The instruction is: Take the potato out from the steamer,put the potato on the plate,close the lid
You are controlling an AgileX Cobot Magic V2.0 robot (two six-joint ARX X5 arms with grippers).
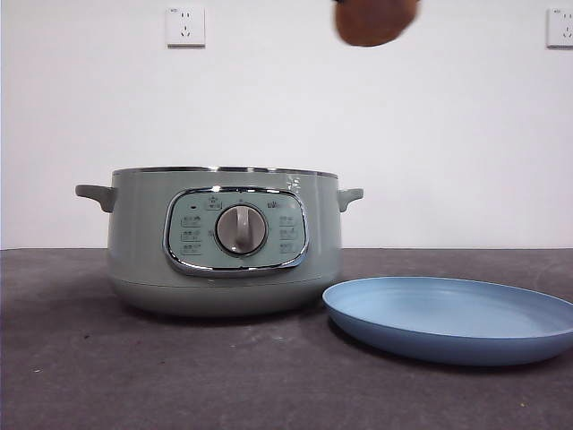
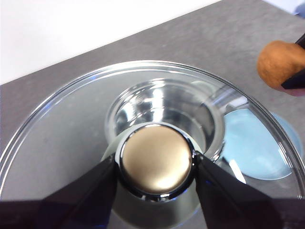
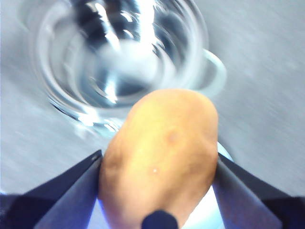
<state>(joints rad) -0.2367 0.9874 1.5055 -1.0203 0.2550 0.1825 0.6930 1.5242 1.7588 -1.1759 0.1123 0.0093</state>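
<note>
- A dark grey table [image 1: 81, 358] lies well below the raised gripper and spreads across the whole foreground.
- A plain white wall [image 1: 269, 107] stands behind the gripper.
- A white wall socket [image 1: 185, 26] sits on the wall at about the gripper's height, well off to its side.
- A second white socket [image 1: 560, 28] shows on the gripper's other side, cut by the picture's edge.

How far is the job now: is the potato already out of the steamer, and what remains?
Done: the potato is out of the steamer, whose top is open. In hand: the right gripper holds the potato high in the air, not yet on the plate. The left gripper grips the lid by its knob, held above the pot. Left: set the potato on the plate, then close the lid.
</note>
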